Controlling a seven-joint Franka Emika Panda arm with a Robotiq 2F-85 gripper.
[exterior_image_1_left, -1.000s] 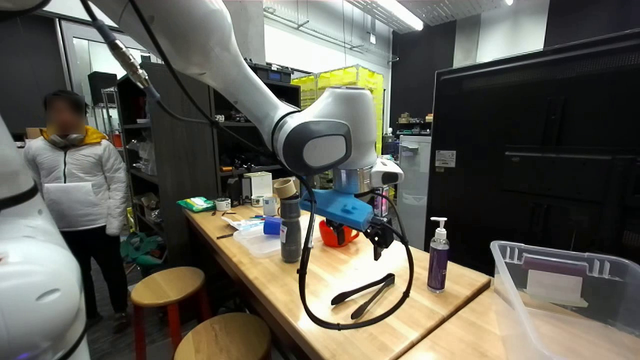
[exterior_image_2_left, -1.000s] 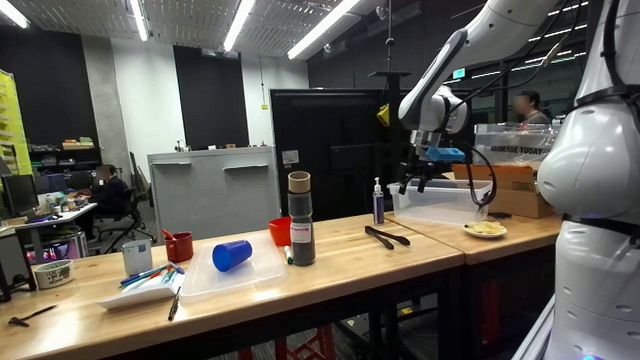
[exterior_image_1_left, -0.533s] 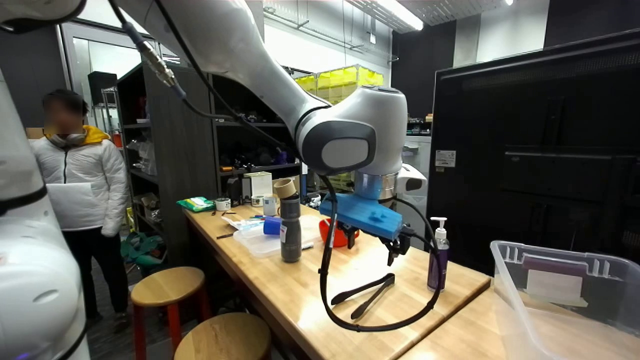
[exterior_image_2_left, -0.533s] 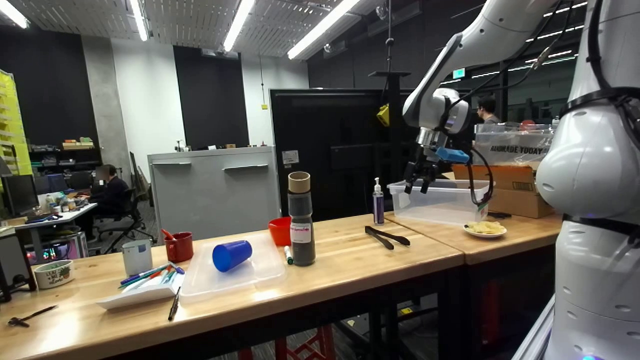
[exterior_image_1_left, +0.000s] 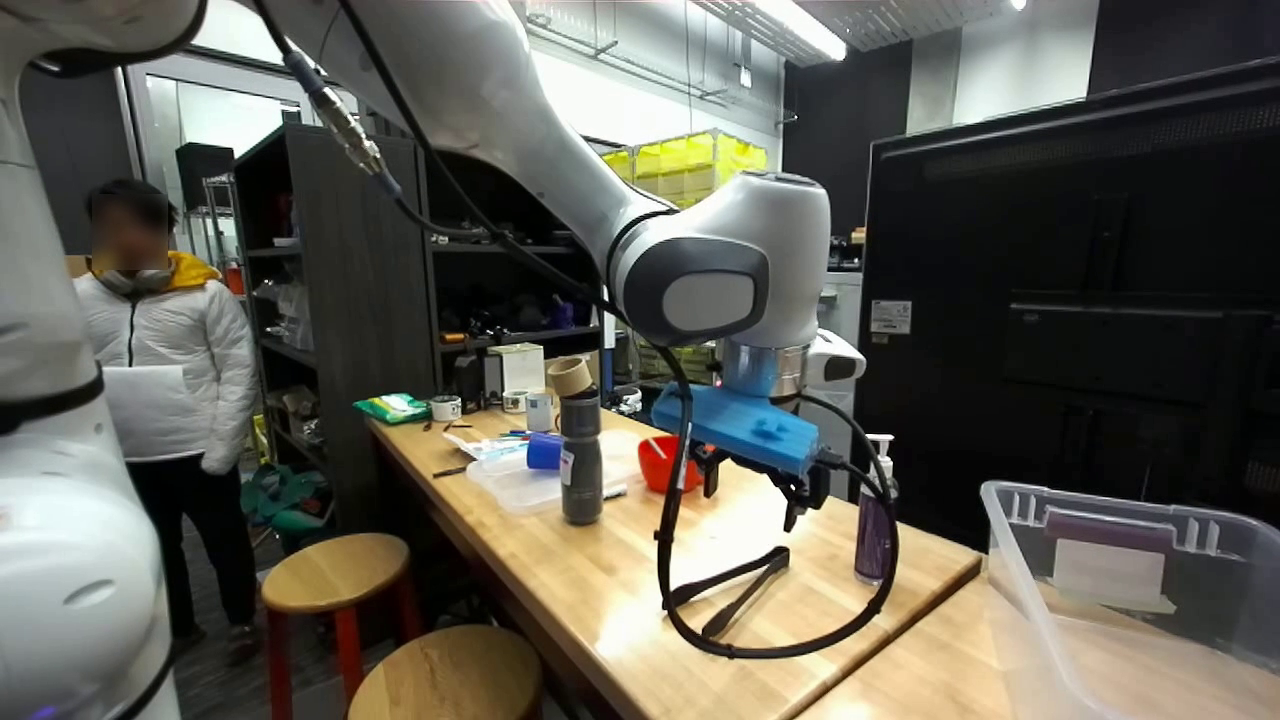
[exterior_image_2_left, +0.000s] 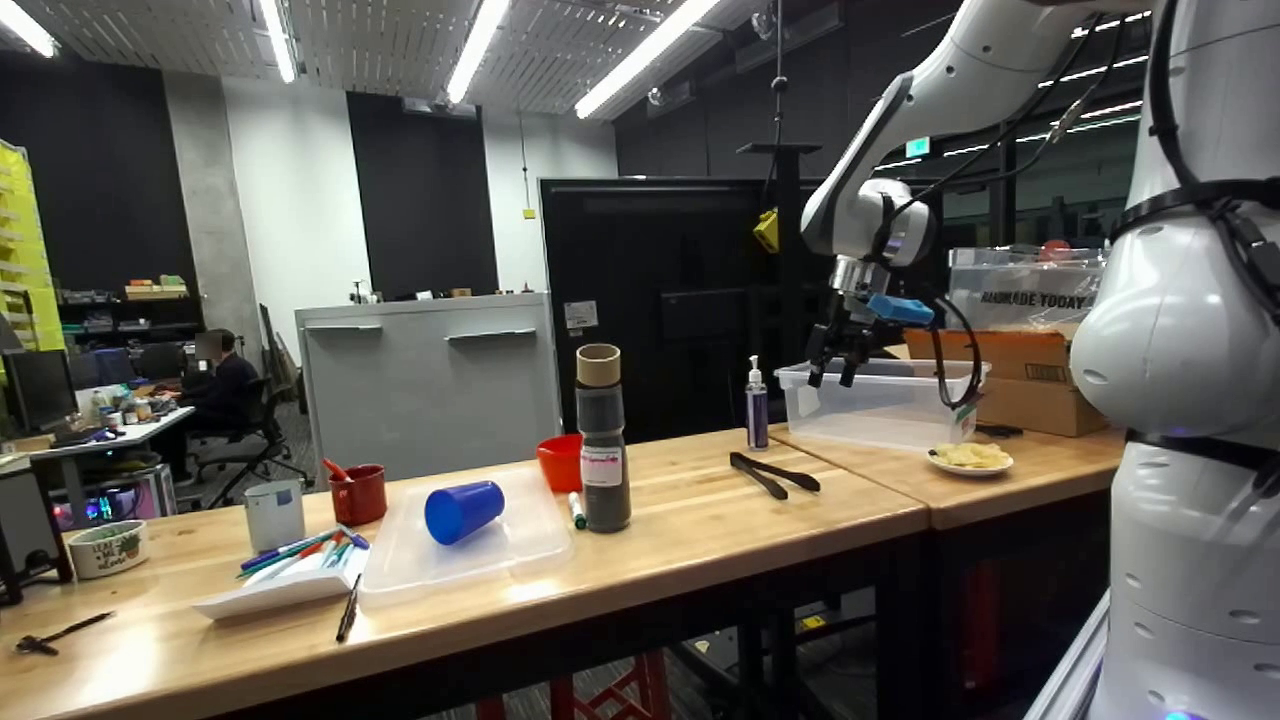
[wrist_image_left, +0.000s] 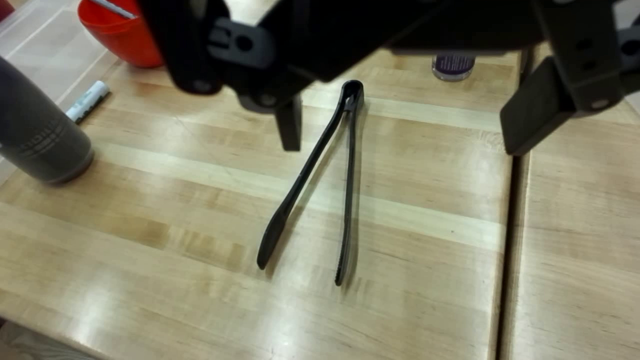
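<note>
Hovering with fingers (wrist_image_left: 537, 107) spread wide apart, near tongs (wrist_image_left: 349, 187) lying splayed on the worktop (wrist_image_left: 425, 290) by a pump bottle (exterior_image_2_left: 757, 408). In an exterior view, can read "HANDMADE TODAY" on a clear box (exterior_image_2_left: 1015, 285), "LEAF ME alone" on a pot (exterior_image_2_left: 108, 550); can't decipher pink writing (exterior_image_2_left: 601, 457) on grey bottle (exterior_image_2_left: 604, 425).
</note>
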